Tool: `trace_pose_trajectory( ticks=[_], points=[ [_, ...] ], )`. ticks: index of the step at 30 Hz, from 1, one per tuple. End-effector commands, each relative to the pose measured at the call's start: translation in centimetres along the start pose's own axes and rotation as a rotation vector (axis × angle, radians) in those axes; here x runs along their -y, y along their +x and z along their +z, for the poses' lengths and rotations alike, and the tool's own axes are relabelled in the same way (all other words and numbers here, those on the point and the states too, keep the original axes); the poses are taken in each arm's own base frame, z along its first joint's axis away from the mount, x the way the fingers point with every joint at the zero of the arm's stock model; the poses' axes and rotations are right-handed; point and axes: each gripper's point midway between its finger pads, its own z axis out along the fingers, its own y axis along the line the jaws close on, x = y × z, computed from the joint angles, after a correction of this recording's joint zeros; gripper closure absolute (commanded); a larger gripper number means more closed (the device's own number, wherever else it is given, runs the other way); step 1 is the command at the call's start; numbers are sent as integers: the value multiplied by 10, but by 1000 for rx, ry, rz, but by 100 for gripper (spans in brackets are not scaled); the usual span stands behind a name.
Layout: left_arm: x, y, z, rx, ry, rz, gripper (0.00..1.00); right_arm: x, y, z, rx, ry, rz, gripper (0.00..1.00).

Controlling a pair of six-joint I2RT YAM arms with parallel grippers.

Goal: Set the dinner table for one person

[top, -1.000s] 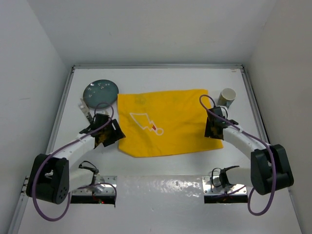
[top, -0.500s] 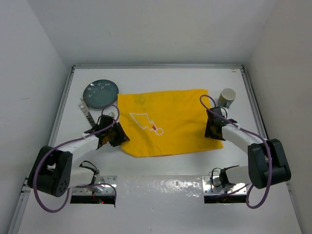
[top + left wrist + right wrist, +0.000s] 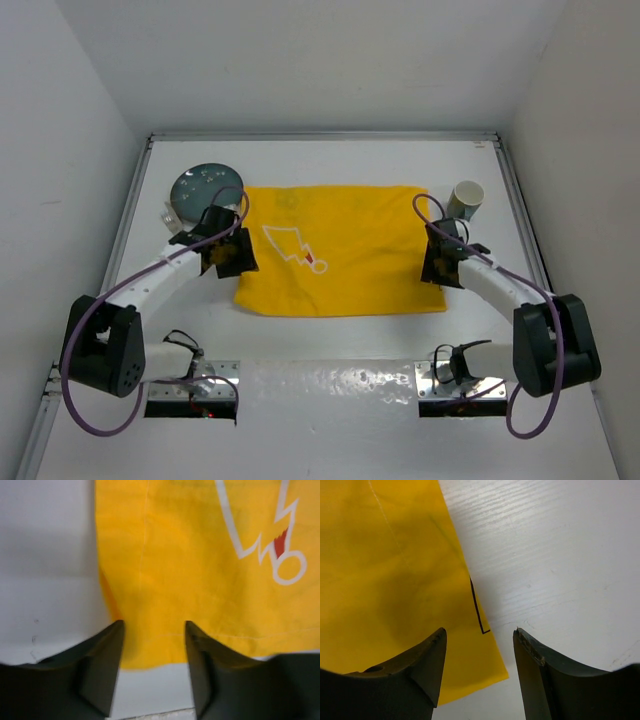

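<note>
A rectangular yellow placemat (image 3: 335, 250) with a white outline drawing lies flat on the white dinner table (image 3: 330, 165). My left gripper (image 3: 232, 255) is open over the mat's left edge. In the left wrist view the jaws (image 3: 153, 630) stand apart above the mat's yellow hem (image 3: 200, 555), holding nothing. My right gripper (image 3: 438, 268) is open over the mat's right near corner. In the right wrist view its jaws (image 3: 480, 632) straddle that corner (image 3: 380, 555) with bare tabletop (image 3: 560, 555) beside it.
A dark teal plate (image 3: 203, 183) sits at the far left, just beyond my left gripper. A piece of silver cutlery (image 3: 169, 213) lies beside it, partly hidden by the arm. A pale cup (image 3: 466, 198) stands past the mat's far right corner. White walls enclose the table.
My left gripper moved away from me along the mat's left side. The mat's skewed left part is now straightened, so the mat lies as a rectangle. The right gripper barely moved.
</note>
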Motion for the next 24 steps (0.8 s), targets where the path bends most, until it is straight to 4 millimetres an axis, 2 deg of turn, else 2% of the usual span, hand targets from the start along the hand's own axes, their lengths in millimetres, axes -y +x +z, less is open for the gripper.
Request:
trace_pose_trajectory(
  ticks=[1,3,4,8,9,11,14,17,18,20,21,24],
  points=[
    [-7,20,-7,-89,-15,35,47,-6,-28,-17,76,-35,34,44],
    [-6,18,-10,-77,-10,37,39,-7,-31,-19,86,-41,34,44],
    [-5,15,-13,-62,-7,44,38,-8,-31,-20,86,-51,32,45],
    [4,-14,-18,49,14,66,39,-22,-34,-17,88,-120,11,53],
    [12,-29,-19,98,39,70,39,-26,-35,-17,93,-135,6,56],
    [26,-48,-15,156,83,73,40,-36,-41,-14,100,-179,-6,57],
    [42,-64,-1,182,137,72,41,-47,-45,-7,86,-208,-26,58],
    [49,-59,25,119,150,72,42,-54,-42,3,55,-224,-56,58],
    [45,-51,38,79,137,69,43,-55,-41,5,52,-227,-67,57],
    [43,-44,49,53,135,62,44,-56,-31,12,2,-226,-84,57],
    [37,-34,57,20,117,45,44,-56,-29,12,-19,-225,-91,57],
    [28,-18,66,-20,95,8,45,-48,-11,15,-86,-192,-96,59]
  ],
)
